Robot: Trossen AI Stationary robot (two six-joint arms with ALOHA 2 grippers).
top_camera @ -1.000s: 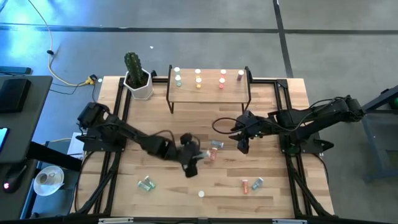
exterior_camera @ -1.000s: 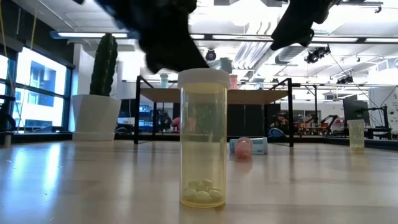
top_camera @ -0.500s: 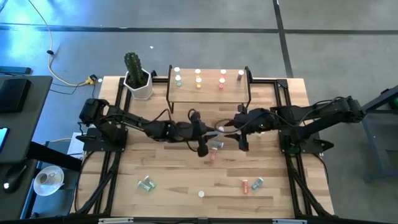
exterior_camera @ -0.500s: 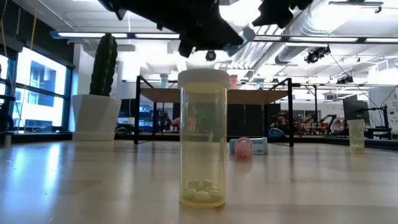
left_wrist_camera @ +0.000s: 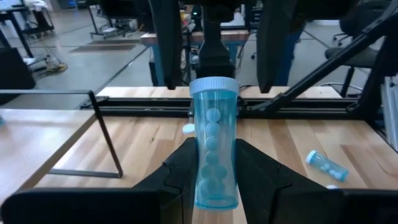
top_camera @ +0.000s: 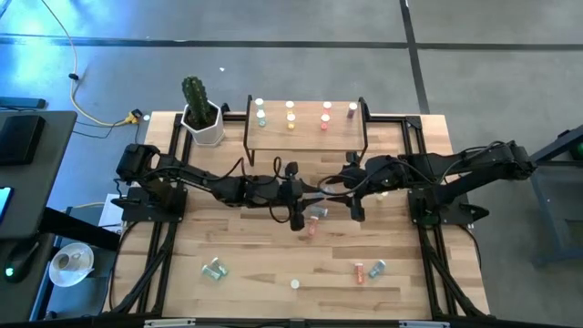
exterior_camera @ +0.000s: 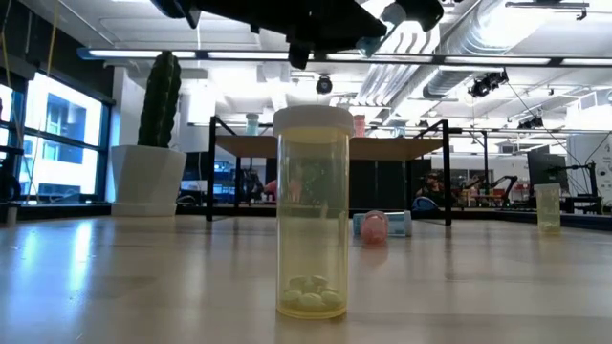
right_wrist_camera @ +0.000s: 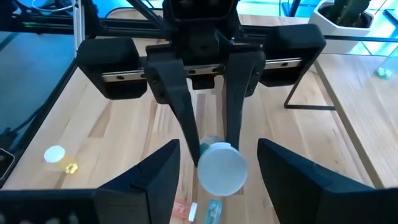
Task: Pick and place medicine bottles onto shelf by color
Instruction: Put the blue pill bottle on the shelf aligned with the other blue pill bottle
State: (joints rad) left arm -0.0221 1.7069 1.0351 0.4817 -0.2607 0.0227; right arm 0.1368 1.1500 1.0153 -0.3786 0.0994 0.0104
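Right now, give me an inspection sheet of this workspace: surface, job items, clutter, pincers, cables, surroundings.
Surface: light-wood table with a black frame.
Job's things: shelf at the far edge carries four bottles in different colours. A pale blue bottle sits between the fingers of the left pincer. Loose bottles on the table: a pink and blue pair lying at centre, two green ones, two yellow ones standing, an orange and teal pair.
Clutter: potted cactus beside the shelf.
Pincers: left shut on the pale blue bottle at table centre; right pincer open, facing it with fingers either side of the cap.
Cables: yellow cable on the floor.
Surroundings: grey floor, side desk.
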